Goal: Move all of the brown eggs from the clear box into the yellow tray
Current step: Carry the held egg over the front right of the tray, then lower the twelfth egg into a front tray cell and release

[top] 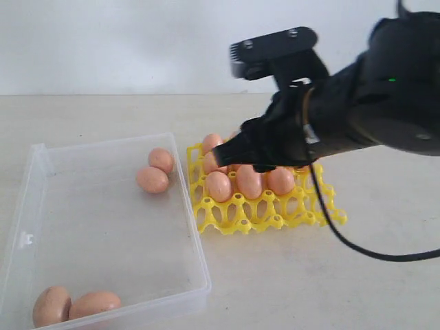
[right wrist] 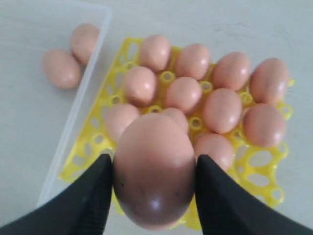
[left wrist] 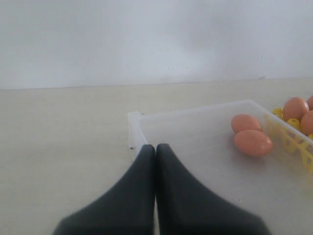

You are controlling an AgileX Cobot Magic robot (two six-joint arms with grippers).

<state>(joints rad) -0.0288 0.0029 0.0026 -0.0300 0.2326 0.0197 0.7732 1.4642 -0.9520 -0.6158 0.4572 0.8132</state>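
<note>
Gripped in my right pincer (right wrist: 154,157), one brown egg (right wrist: 154,191) hangs over the yellow tray (right wrist: 126,48). My left pincer (left wrist: 156,147) is pressed closed.

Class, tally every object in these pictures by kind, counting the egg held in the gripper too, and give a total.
brown eggs: 16 (4 in the box, 11 in the tray, 1 held by the right gripper)
clear box: 1
yellow tray: 1
Total: 18

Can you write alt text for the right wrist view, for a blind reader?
Two black fingers grip a brown egg over a yellow tray holding about eleven eggs. Two more eggs lie in the clear box beside it.
</note>
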